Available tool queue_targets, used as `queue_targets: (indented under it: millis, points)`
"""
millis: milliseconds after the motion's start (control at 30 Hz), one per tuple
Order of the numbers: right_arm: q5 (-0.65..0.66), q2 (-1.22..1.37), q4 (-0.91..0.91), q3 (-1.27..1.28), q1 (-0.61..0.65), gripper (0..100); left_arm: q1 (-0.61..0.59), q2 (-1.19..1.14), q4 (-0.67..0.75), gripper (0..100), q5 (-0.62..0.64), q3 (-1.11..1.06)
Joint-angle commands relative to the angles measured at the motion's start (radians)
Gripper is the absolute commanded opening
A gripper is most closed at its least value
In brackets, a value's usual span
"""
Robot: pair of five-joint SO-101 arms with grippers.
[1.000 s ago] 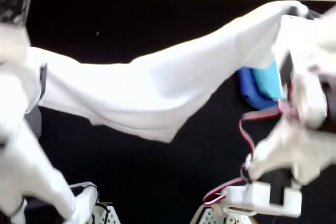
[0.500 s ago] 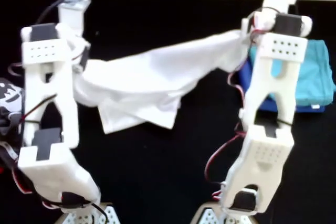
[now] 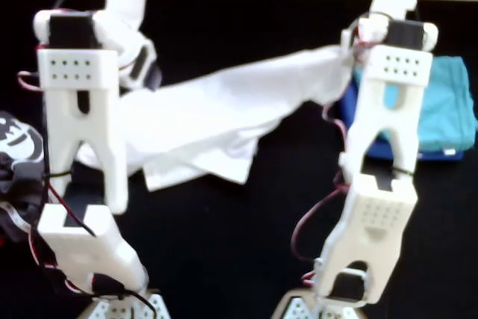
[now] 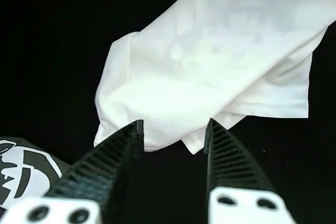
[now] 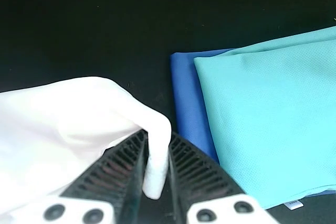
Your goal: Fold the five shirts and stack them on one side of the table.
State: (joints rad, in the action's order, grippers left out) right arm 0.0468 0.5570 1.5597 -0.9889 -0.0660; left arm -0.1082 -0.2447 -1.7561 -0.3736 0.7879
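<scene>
One rumpled white shirt (image 3: 224, 110), pinched by right pincer (image 5: 157, 138).

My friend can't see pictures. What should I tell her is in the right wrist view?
The right gripper is shut on a bunched fold of the white shirt over the black table. Next to it lies a folded teal shirt on top of a folded blue shirt.
</scene>
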Motion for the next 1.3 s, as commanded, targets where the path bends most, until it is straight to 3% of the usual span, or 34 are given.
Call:
queue_targets:
  millis: [0,133,267,400,567,1267]
  points:
    - [-0.011,-0.007,-0.012,-0.002,0.007,0.5,0.016,0.056,-0.018,20,0.000,0.044]
    - [-0.008,-0.007,-0.015,-0.002,0.008,0.5,0.097,0.054,-0.020,20,0.068,-0.025]
    - [-0.009,-0.008,-0.016,-0.002,0.010,0.5,0.277,0.050,-0.008,20,0.161,-0.236]
    - [-0.006,-0.007,-0.012,-0.002,0.007,0.5,0.404,0.051,0.127,20,0.256,-0.463]
    - [-0.005,-0.007,-0.005,-0.002,0.002,0.5,0.510,0.051,0.322,20,0.261,-0.673]
    - [-0.009,-0.002,-0.002,-0.002,0.008,0.5,0.529,0.050,0.775,20,0.265,-0.983]
